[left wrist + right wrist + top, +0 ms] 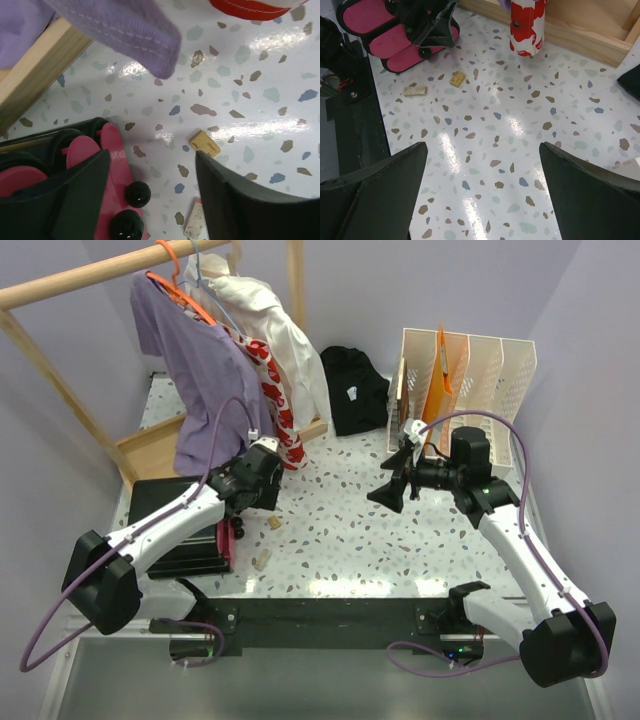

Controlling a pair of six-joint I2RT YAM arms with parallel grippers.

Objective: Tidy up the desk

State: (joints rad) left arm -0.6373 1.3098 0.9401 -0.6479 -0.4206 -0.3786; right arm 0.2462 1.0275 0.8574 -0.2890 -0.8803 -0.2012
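Note:
The white terrazzo desk holds a small tan eraser and a pale speckled piece. My left gripper is open and empty, low over the desk. In the left wrist view the tan eraser lies just past the right finger and the pale piece beside it. A pink object with black knobs sits by the left finger. My right gripper is open and empty above bare desk at mid-table; the right wrist view shows both small pieces ahead.
A black flat case with the pink object on its right side lies front left. A wooden tray and a clothes rack with purple, white and red-patterned garments stand at the back left. A black folded garment and a file rack are behind.

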